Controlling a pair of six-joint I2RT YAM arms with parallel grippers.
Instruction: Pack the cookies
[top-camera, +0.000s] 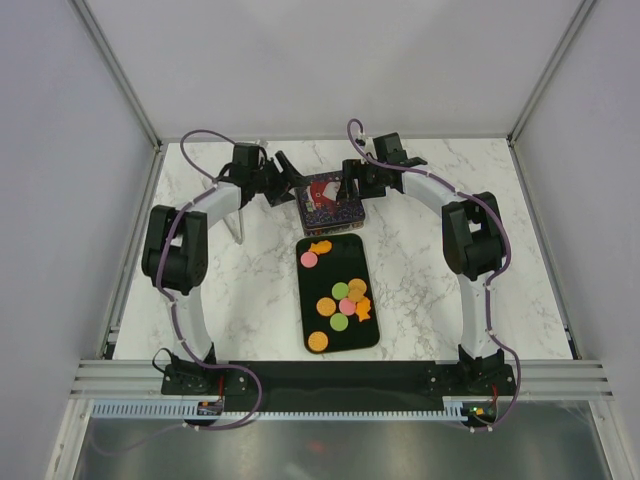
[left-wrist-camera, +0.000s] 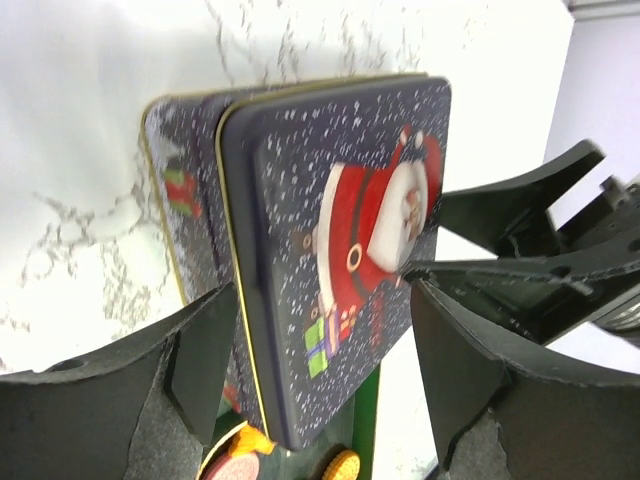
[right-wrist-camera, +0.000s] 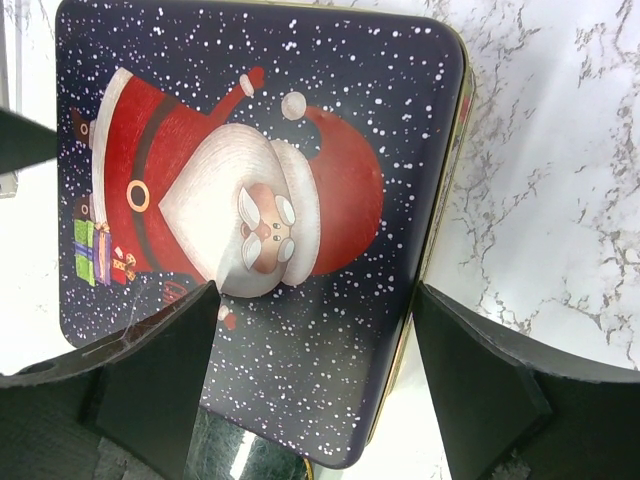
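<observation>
Left gripper (left-wrist-camera: 325, 300): your jaws stand wide, the fingers at the tin's left edge, toward its far corner. They do not look clamped, though contact on one side is too close to call.
Right gripper (right-wrist-camera: 315, 295): spread wide too, hovering over the Santa lid (right-wrist-camera: 300, 100), which runs on past the left finger but ends at the right one, so you hold nothing.
Where the cookies are: all the cookies (top-camera: 340, 300) you can see lie on the black tray (top-camera: 315, 280) at mid-table (top-camera: 420, 270), just near of the tin.
Progress: early, by my reading. The lid sits on the tin and no cookie has visibly been packed, but you cannot see what is inside.
Left to do: take the lid off, move about ten pieces in, then close it.
Facing and axis: every cookie lies flat, face up. Most are round and so have no long axis. Together they string out along the tray's length, running from near to far and pointing at the tin.
</observation>
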